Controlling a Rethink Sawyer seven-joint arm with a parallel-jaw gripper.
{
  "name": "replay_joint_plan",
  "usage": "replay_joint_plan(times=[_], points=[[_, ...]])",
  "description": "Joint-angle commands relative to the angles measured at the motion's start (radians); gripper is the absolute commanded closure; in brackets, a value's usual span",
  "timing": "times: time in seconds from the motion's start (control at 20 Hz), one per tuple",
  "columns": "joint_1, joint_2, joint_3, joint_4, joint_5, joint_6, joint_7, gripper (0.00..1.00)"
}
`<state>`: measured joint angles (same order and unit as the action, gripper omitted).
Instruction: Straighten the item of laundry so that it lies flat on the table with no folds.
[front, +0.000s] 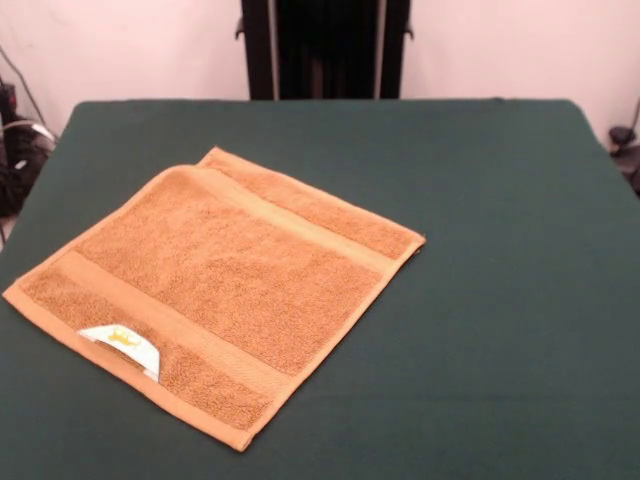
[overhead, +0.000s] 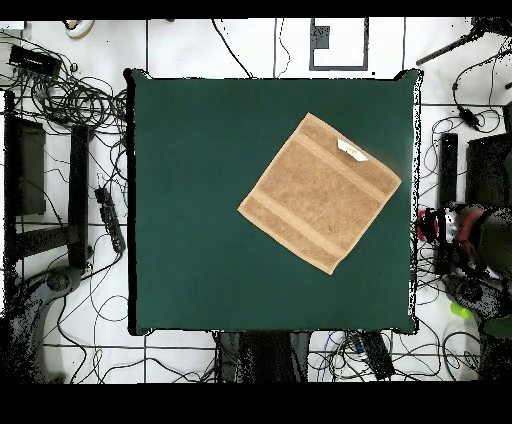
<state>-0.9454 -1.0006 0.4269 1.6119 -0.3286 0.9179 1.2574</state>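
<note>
The item of laundry (front: 225, 285) is an orange-tan terry towel lying spread on the left half of the dark green table (front: 500, 300), turned like a diamond. Two flat woven bands cross it, and a small white tag (front: 125, 345) lies on its near-left edge. Its far-left corner looks slightly rounded, as if a small lip is turned over there. From overhead the towel (overhead: 320, 193) sits right of the table (overhead: 200, 250) centre, with the tag (overhead: 351, 150) toward the upper right. The front view does not show the gripper or the arm.
The towel's near corners lie close to the table's front-left edge (front: 20, 400). Cables (overhead: 80, 100) and dark equipment (overhead: 470, 240) crowd the floor around the table in the overhead view.
</note>
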Motion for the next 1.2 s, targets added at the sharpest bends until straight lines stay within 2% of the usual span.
replay_joint_plan(times=[0.05,0.35,0.75,1.0,1.1,1.2], points=[[-0.023,0.064,0.072,0.062,-0.091,-0.123,-0.175,1.00],[0.020,0.217,0.092,0.020,-0.149,-0.238,-0.057,1.00],[0.103,0.325,0.044,-0.020,-0.173,-0.373,0.078,1.00],[0.161,0.406,-0.007,-0.061,-0.185,-0.504,0.156,1.00],[0.149,0.376,-0.005,-0.037,-0.170,-0.498,0.140,1.00],[0.101,0.257,0.024,0.040,-0.116,-0.410,0.081,1.00]])
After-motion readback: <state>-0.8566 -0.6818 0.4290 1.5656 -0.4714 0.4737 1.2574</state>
